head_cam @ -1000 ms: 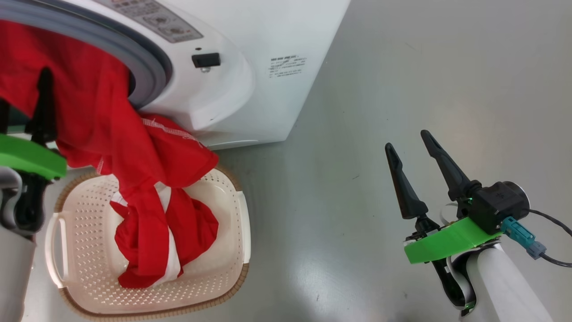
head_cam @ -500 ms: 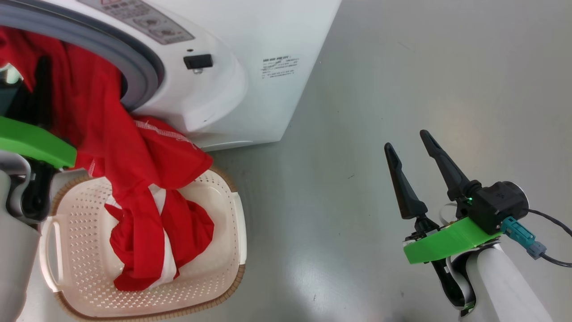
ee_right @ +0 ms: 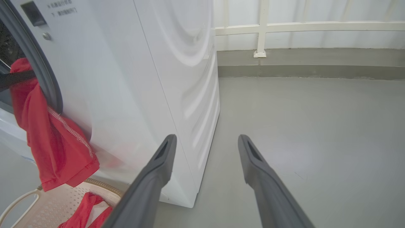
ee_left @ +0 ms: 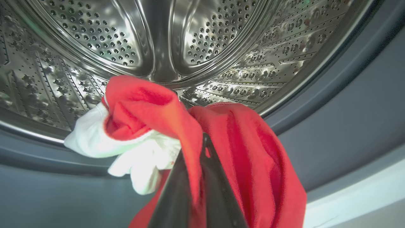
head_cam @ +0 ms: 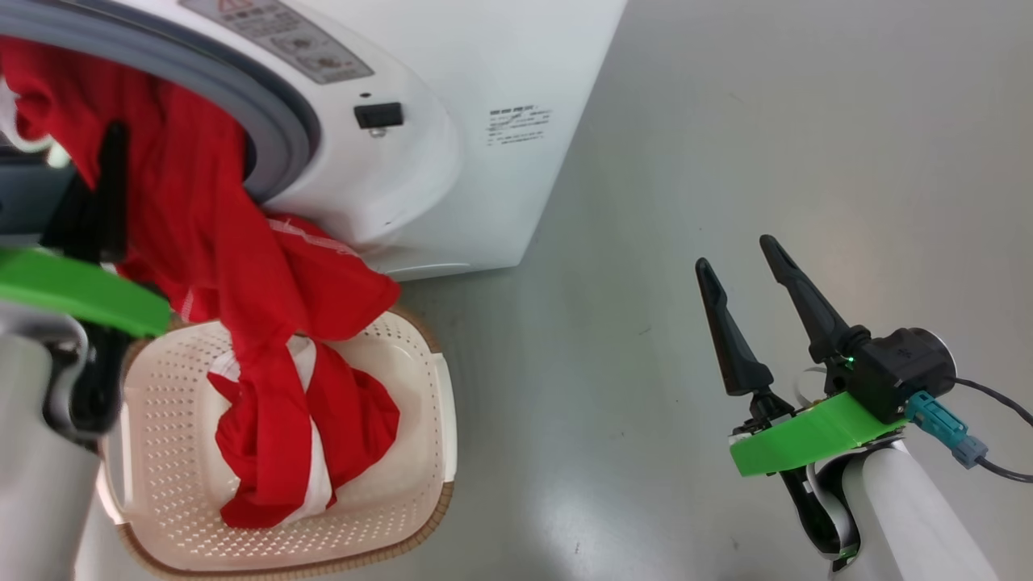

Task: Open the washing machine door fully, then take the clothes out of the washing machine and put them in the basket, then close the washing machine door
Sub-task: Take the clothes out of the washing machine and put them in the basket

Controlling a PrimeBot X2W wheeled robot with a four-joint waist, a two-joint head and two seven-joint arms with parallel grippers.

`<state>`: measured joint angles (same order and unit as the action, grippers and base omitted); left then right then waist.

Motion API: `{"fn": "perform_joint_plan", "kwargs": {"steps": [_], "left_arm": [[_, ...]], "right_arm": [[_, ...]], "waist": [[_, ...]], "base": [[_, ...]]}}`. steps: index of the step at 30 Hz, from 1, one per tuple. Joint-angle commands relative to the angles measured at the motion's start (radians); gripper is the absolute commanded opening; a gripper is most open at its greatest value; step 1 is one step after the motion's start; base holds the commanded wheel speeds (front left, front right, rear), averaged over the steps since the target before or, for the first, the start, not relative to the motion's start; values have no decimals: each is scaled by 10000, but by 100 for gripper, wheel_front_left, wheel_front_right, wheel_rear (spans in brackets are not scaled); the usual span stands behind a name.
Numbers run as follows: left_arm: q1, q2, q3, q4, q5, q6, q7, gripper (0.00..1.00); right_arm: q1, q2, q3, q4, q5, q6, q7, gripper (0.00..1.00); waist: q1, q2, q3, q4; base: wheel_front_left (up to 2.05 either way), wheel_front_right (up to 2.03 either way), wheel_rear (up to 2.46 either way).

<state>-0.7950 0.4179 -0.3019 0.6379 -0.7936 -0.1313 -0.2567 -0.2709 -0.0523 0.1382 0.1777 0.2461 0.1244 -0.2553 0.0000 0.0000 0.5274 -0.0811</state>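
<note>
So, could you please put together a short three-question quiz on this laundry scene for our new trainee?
1. True or false: the left gripper is shut on the red clothes at the mouth of the washing machine.
2. Pick one. The right gripper is: A) open, holding nothing; B) shut on the clothes; C) shut, holding nothing.
3. Fill in: the lower end of the clothes lies in the ____.

Key: 1 true; 2 A; 3 basket.
</note>
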Motion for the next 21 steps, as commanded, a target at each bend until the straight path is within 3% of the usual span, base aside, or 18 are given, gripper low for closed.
{"fn": "perform_joint_plan", "kwargs": {"steps": [1,11,21], "left_arm": [[237,384,457,-366,199,6,-51,0],[2399,-202,1866,-2716,1220,6,-51,0],[4341,-472,2236,-4113,1813,6,-51,0]], "right_arm": [[183,20,164,-208,-41,63,-65,100],[278,20,100,-158,-84,63,-65,100],[368,20,73,-146,-90,63,-65,100]], "waist": [[0,0,-63,62],[0,0,-288,291],[0,0,-422,415]], "base": [[0,0,0],[0,0,0],[0,0,0]]}}
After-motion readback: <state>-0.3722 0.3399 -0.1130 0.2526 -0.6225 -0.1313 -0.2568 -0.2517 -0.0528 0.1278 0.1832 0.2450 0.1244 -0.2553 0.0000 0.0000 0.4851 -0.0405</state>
